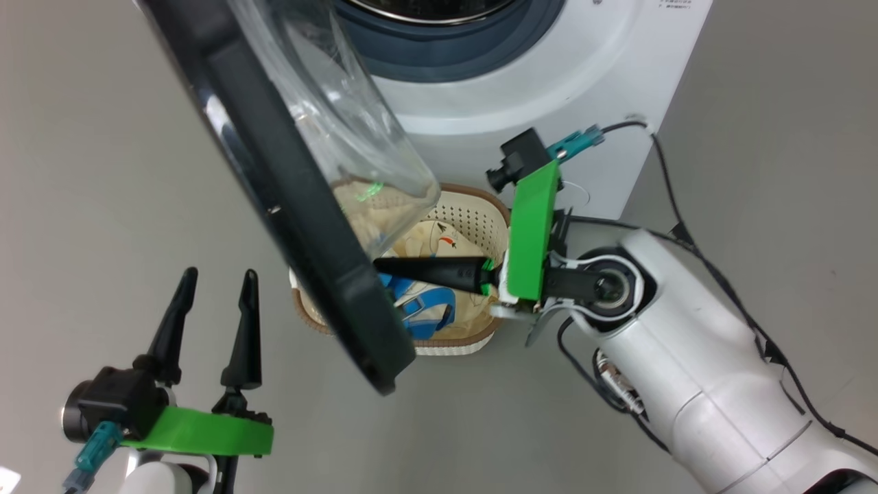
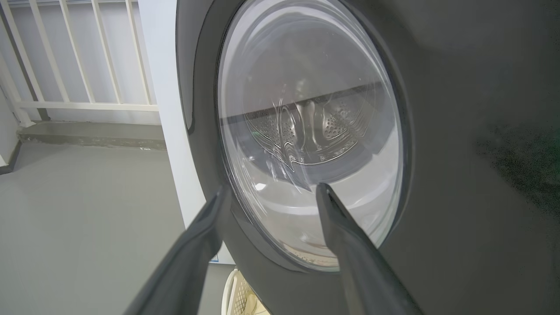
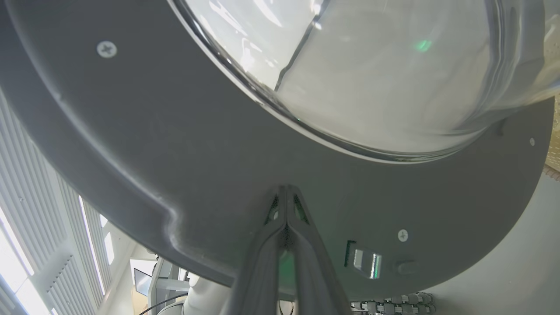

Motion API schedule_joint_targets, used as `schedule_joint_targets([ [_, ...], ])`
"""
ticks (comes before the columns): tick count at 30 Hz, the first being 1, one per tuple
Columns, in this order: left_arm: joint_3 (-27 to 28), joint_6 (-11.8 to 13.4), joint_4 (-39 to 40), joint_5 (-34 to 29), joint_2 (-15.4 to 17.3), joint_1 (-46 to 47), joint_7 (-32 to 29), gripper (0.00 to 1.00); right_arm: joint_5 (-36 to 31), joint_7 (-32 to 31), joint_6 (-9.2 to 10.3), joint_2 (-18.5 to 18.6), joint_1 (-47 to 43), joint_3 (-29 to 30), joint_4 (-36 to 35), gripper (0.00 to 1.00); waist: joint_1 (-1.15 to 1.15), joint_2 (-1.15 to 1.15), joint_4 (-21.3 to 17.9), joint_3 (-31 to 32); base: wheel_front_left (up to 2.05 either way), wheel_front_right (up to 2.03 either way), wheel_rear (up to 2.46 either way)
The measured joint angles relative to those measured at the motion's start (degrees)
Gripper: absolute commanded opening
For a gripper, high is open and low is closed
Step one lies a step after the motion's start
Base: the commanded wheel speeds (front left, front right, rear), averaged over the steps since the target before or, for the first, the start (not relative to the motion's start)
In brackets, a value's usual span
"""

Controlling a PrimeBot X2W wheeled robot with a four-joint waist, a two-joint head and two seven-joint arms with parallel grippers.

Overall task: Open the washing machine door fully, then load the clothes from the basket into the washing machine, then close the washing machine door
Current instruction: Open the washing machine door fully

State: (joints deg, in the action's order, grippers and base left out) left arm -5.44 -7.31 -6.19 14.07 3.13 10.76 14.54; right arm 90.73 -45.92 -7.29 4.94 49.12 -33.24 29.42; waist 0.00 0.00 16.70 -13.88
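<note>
The washing machine door [image 1: 288,192] stands partly open, its black rim slanting across the head view with the clear glass bowl [image 1: 343,137] on its inner side. Behind it is the white washing machine [image 1: 549,89]. Below the door on the floor sits the basket [image 1: 480,213], holding cream clothes [image 1: 429,309] with blue trim. My right gripper [image 1: 378,265] is shut and empty; its tips press against the door's inner rim [image 3: 175,153], just below the bowl [image 3: 372,65]. My left gripper [image 1: 219,278] hangs open at the lower left, outside the door, facing its glass [image 2: 306,131].
Black cables [image 1: 675,206] trail down the machine's right side and along my right forearm [image 1: 693,384]. A white railing [image 2: 78,57] stands beyond the grey floor [image 2: 87,218] to the machine's left. A corner of the basket [image 2: 234,293] peeks out under the door.
</note>
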Motion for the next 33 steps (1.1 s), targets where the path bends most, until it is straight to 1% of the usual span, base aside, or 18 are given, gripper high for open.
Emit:
schedule_joint_targets([
  [1,0.3,0.0,-0.1,-0.3,0.0,0.0,0.0,1.00,1.8,0.9,0.00,0.0,0.0,-2.2,0.0,0.00,0.00,0.00,-0.1,0.4,0.00,0.00,0.00],
  [6,1.2,0.0,-0.3,-0.4,0.0,-0.2,0.0,1.00,5.3,4.0,0.00,0.0,-0.1,-7.2,0.0,0.00,0.00,0.00,-0.7,1.4,0.00,0.00,0.00],
  [12,2.7,0.0,-0.8,-0.6,0.1,-1.4,0.0,1.00,8.3,7.3,0.00,-0.1,-0.1,-11.0,0.3,0.00,0.00,0.00,-1.5,2.4,0.00,0.00,0.00],
  [17,4.1,0.0,-0.9,-1.0,0.6,-1.9,0.0,1.00,8.9,10.3,0.00,-0.4,-0.1,-11.2,1.0,0.00,0.00,0.00,-2.8,3.4,0.00,0.00,0.00],
  [21,4.9,0.0,-0.9,-1.1,0.8,-3.7,0.0,1.00,9.3,12.4,0.00,-0.3,-0.8,-10.2,0.9,0.00,0.00,0.00,-4.2,4.2,0.00,0.00,0.00],
  [33,8.2,0.0,-0.8,-1.8,1.3,-6.8,0.0,1.00,10.2,18.3,0.00,2.8,-8.5,-6.0,-2.6,0.00,0.00,0.00,-9.0,6.7,0.00,0.00,0.00],
])
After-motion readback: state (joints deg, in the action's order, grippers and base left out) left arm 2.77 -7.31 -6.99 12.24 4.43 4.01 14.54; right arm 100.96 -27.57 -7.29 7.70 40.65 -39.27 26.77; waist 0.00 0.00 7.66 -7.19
